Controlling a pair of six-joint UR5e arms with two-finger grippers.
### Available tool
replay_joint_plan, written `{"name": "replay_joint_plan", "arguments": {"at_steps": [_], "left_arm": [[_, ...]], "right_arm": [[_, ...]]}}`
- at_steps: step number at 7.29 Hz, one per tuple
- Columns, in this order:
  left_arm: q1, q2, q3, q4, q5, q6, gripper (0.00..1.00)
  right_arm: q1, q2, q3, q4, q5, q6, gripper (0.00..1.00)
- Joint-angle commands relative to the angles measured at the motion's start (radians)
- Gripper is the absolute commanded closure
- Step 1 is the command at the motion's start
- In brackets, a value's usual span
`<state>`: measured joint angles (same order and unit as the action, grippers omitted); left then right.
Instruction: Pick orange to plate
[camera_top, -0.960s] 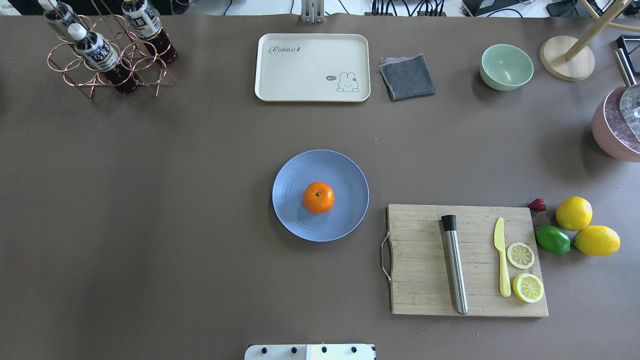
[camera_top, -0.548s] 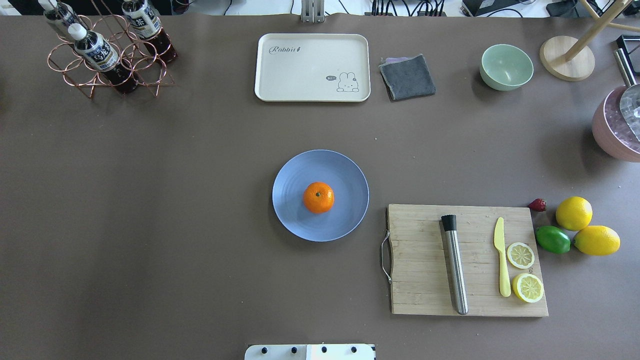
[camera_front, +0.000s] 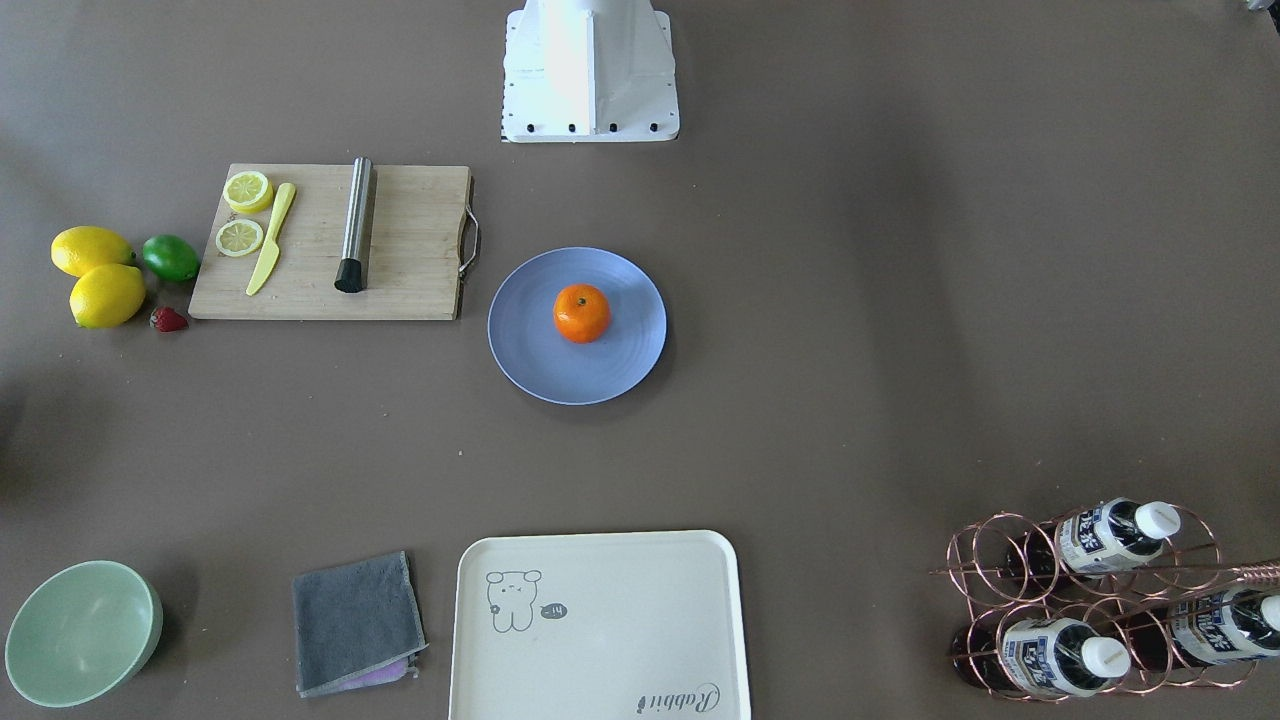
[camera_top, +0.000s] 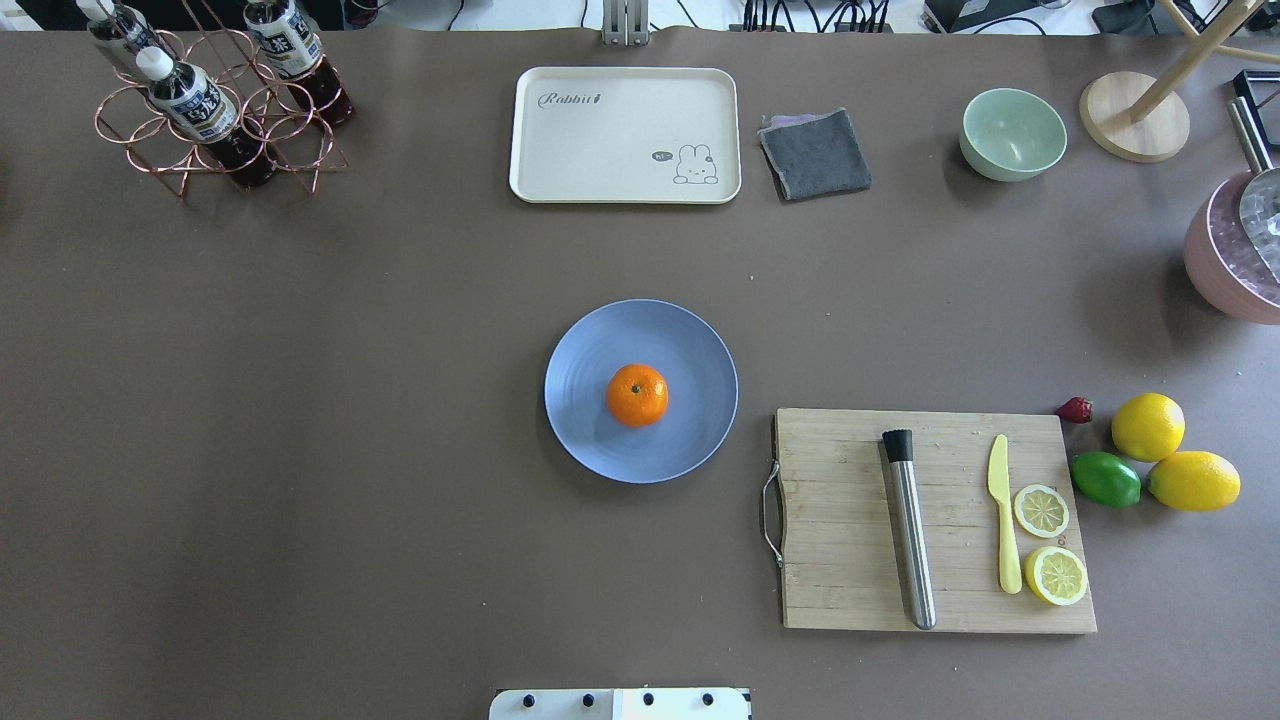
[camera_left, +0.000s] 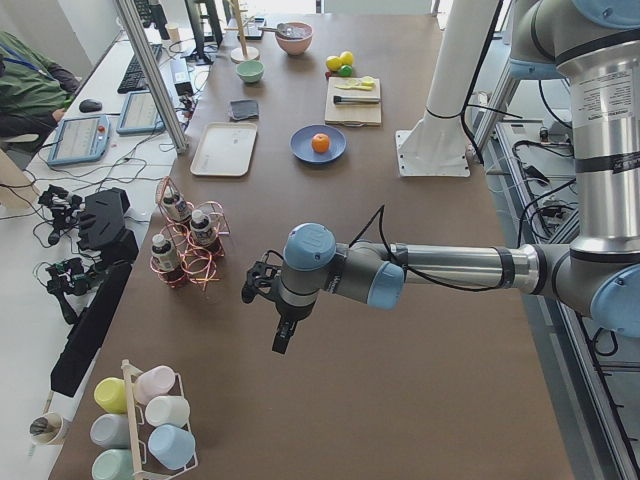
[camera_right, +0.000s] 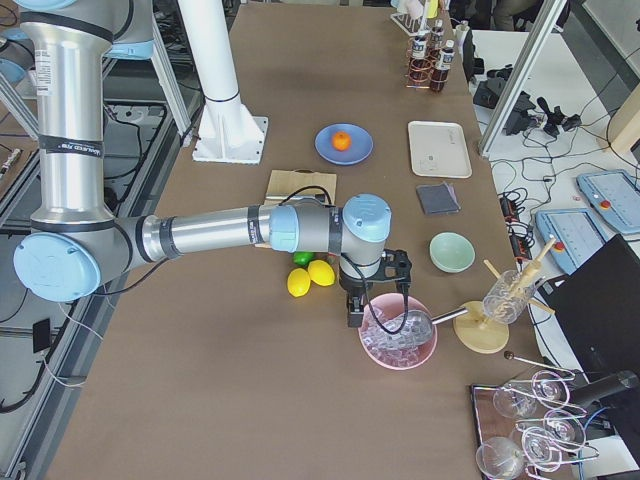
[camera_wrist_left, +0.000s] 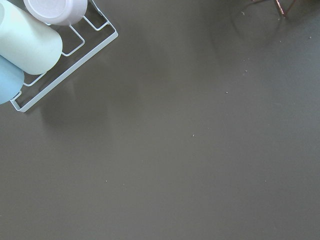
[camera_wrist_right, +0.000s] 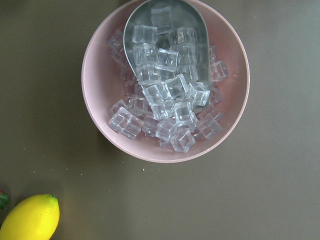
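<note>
The orange (camera_top: 637, 394) sits upright near the middle of the light blue plate (camera_top: 590, 430), stem dot up, at the table's centre; both also show in the front-facing view as orange (camera_front: 582, 312) on plate (camera_front: 530, 350). No gripper touches either. My left gripper (camera_left: 283, 335) hangs far off, over bare table near the bottle rack, seen only in the exterior left view. My right gripper (camera_right: 353, 310) hangs above a pink bowl of ice, seen only in the exterior right view. Both are open.
A wooden cutting board (camera_top: 850, 560) with a steel muddler, yellow knife and lemon slices lies right of the plate. Two lemons (camera_top: 1148, 426), a lime (camera_top: 1105, 479), cream tray (camera_top: 600, 140), green bowl (camera_top: 1012, 133), bottle rack (camera_top: 200, 110) and ice bowl (camera_wrist_right: 100, 100) ring the table.
</note>
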<state>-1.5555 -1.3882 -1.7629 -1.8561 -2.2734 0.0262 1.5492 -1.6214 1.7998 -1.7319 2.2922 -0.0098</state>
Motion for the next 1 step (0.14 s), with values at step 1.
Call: {"name": "replay_joint_plan", "arguments": {"at_steps": [1], "left_arm": [[0.000, 0.000, 0.002, -0.002, 0.000, 0.001, 0.02]], "right_arm": [[0.000, 0.000, 0.000, 0.000, 0.001, 0.001, 0.00]]}}
